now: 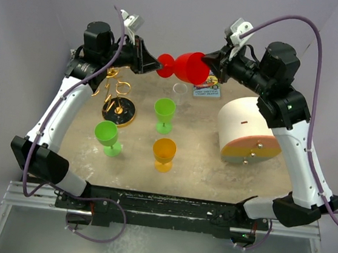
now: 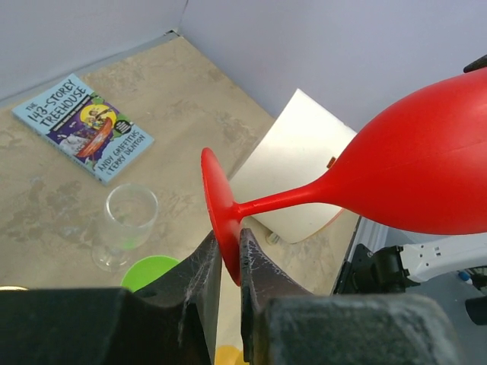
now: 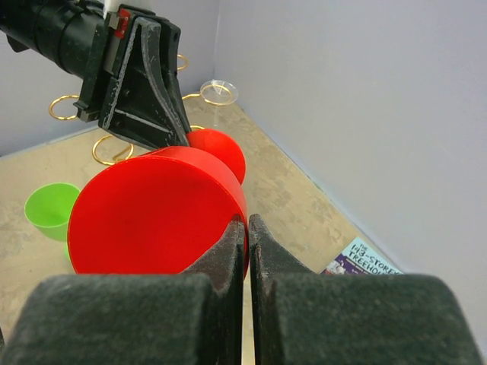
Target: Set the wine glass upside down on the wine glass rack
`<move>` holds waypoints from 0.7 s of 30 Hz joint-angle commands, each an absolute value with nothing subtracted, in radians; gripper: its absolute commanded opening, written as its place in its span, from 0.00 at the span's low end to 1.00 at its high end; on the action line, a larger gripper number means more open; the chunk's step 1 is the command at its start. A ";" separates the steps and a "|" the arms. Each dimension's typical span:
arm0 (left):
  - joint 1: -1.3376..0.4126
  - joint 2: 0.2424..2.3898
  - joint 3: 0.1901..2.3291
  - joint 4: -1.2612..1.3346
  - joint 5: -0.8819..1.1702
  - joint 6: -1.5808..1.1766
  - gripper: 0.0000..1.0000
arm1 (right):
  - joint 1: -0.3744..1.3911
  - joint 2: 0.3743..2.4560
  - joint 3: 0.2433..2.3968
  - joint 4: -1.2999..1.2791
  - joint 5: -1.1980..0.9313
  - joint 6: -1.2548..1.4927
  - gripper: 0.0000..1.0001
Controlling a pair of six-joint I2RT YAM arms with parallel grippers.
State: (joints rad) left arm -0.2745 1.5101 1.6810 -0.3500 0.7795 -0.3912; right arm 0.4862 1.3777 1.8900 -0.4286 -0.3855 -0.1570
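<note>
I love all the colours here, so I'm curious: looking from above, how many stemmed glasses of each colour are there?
red glass: 1
green glasses: 2
orange glass: 1
clear glass: 1
Total: 5

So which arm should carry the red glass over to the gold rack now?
Probably left. The left gripper pinches the red wine glass by its foot, and the wine glass rack stands on that arm's side; the right gripper only holds the rim.
</note>
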 commanded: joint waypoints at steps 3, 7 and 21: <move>-0.273 1.496 1.612 -0.193 0.902 -0.502 0.08 | 0.491 1.346 1.876 -0.361 -0.406 -0.151 0.00; -0.255 1.480 1.586 -0.144 0.914 -0.535 0.00 | 0.491 1.337 1.870 -0.380 -0.410 -0.163 0.00; -0.065 1.406 1.667 -0.289 0.851 -0.443 0.00 | 0.480 1.265 1.900 -0.485 -0.384 -0.203 0.78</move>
State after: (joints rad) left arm -0.1360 1.4651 1.5940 -0.2447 0.8696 -0.4999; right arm 0.4862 1.3117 1.8641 -0.4843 -0.3851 -0.1802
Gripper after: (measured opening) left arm 0.017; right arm 0.718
